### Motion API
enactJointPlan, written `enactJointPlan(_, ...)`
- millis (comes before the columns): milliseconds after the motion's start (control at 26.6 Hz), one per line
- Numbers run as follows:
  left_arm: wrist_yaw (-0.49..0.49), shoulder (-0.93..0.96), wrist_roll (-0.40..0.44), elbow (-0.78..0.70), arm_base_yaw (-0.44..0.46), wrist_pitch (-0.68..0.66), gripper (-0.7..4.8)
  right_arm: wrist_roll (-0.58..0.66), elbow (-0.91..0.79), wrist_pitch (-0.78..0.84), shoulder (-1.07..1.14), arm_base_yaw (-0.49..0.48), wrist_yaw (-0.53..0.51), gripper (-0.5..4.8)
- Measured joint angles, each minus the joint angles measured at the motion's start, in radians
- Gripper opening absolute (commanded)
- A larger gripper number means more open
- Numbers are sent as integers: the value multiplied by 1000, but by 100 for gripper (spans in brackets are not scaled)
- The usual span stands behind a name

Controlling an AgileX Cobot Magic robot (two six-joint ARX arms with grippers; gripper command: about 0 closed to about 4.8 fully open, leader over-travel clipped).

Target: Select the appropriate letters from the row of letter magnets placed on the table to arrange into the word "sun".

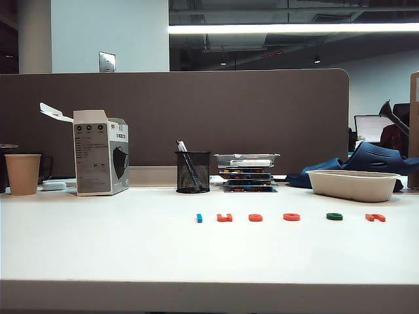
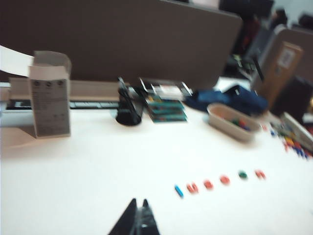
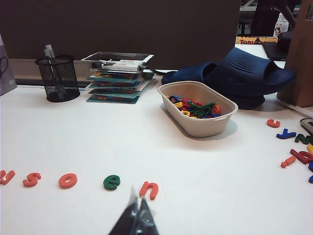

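smooth white table (image 1: 98, 248), both end effectors (image 2: 139, 218) (image 3: 137, 218) closed

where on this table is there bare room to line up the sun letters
The wide strip of table between the magnet row and the front edge is bare. Also free: the patch left of the blue magnet, below the box. It is crowded at the back: pen cup, tray stack, bowl. Both claws are shut, short of the row.
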Motion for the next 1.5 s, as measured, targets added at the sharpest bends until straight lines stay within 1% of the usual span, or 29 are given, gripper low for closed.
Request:
enactJointPlan(188,47,203,93,249,0,-249,-5,0,0,0,0,0,0,3)
enactJointPlan(225,63,256,107,308,0,-298,-5,0,0,0,0,0,0,3)
enactJointPlan(263,77,338,123,412,0,-382,-5,0,0,0,0,0,0,3)
enactJointPlan(300,76,377,125,466,-2,-423,-5,0,0,0,0,0,0,3)
enactJointPlan(375,21,452,52,587,-89,-480,-5,0,0,0,0,0,1,3)
enactJointPlan(450,-29,494,-14,658,-165,-489,-5,0,0,-1,0,0,1,3)
enactJointPlan(526,-62,533,-66,713,-241,-511,-5,0,0,0,0,0,2,3)
enactJointPlan(676,-138,637,-152,816,-391,-607,-5,0,0,0,0,0,15,3)
enactJointPlan(713,-157,653,-169,828,-414,-623,-5,0,0,0,0,0,20,3)
enactJointPlan(751,-211,688,-209,854,-478,-657,-5,0,0,0,0,0,29,3)
enactJointPlan(788,-239,718,-246,864,-519,-658,-5,0,0,0,0,-1,45,3)
enactJointPlan(863,-242,754,-282,864,-539,-652,-5,0,0,0,0,-2,49,4)
enactJointPlan(938,-244,789,-305,864,-549,-651,-5,0,0,0,0,-2,49,3)
enactJointPlan(1126,-246,876,-331,862,-565,-636,-5,0,0,-1,0,-2,49,3)
enactJointPlan(1201,-252,896,-356,862,-565,-581,-5,0,0,-1,0,-2,49,3)
enactJointPlan(1276,-253,916,-389,863,-565,-484,-5,0,0,-3,0,-2,49,3)
enactJointPlan(1351,-253,930,-395,863,-565,-461,-5,0,0,-5,0,-2,49,3)
enactJointPlan(1501,-269,948,-401,862,-579,-460,-5,0,0,-5,0,-2,49,3)
